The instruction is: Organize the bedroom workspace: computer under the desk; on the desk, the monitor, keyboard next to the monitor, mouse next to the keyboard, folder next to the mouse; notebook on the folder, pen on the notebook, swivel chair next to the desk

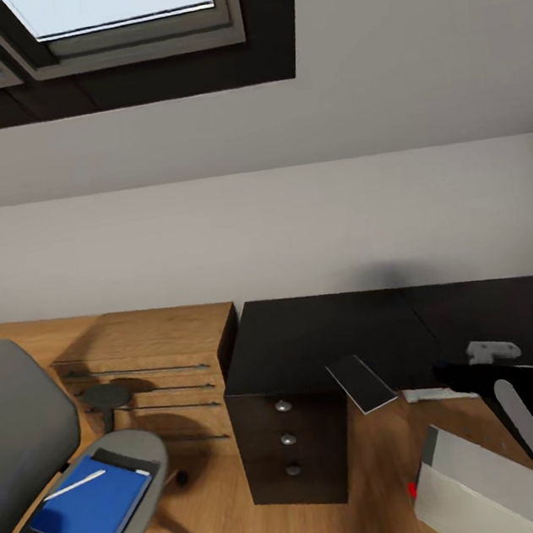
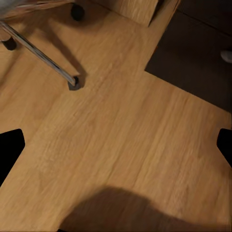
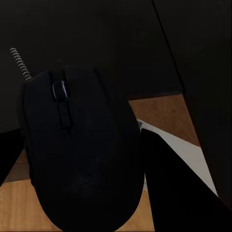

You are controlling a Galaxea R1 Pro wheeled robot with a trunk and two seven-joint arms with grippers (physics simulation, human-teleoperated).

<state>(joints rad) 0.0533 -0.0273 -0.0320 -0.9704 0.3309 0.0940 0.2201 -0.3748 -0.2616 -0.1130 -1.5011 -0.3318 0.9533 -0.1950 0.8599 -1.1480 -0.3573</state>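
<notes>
- The right pincer pinched the mouse above the counter.
- The left pincer was spread over the floor.
- The folder and pen lay on the chair.

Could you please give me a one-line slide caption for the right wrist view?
Black mouse held close before the camera, above the black desk edge and wood floor.

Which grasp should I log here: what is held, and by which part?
The right end effector holds the mouse by its two long sides. The left end effector is open over the floor, holding nothing.
</notes>
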